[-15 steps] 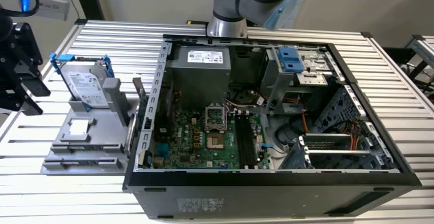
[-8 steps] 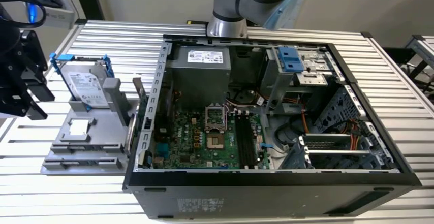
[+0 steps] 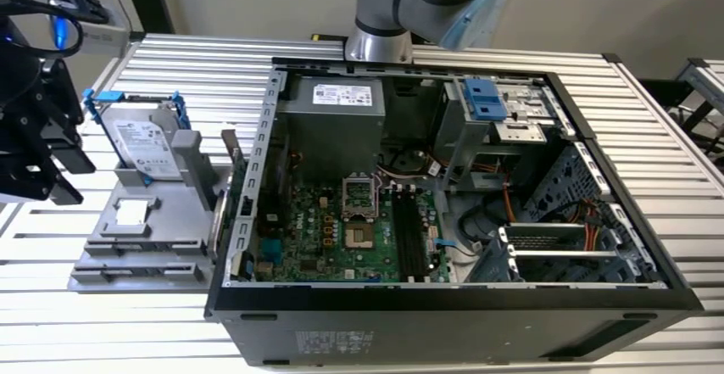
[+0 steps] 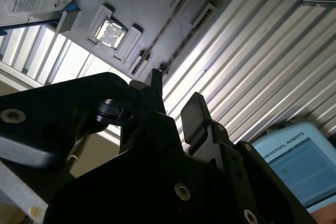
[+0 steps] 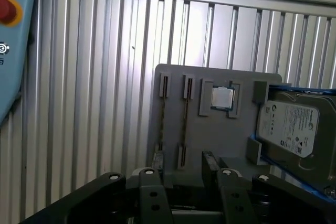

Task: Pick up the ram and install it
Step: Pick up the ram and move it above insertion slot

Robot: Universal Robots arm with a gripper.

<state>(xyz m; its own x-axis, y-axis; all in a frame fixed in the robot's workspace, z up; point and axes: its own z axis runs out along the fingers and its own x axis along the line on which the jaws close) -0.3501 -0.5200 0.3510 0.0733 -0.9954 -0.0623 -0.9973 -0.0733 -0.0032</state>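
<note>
1. The ram point(image 5: 185, 129) stands on edge in a slot of the grey holder point(image 5: 173, 82) on the desk point(image 5: 94, 77), at the exterior view's left of the open computer case point(image 3: 453, 306). This likely keeps its long edge free for gripping.
2. The end effector point(image 4: 173, 97) hovers near the holder, fingers spread and empty.
3. Edge-on, the ram's chips are hard to make out.

Table point(image 3: 169, 60): ribbed, shiny metal; tray point(image 5: 173, 124): matt, smooth plast.
</note>
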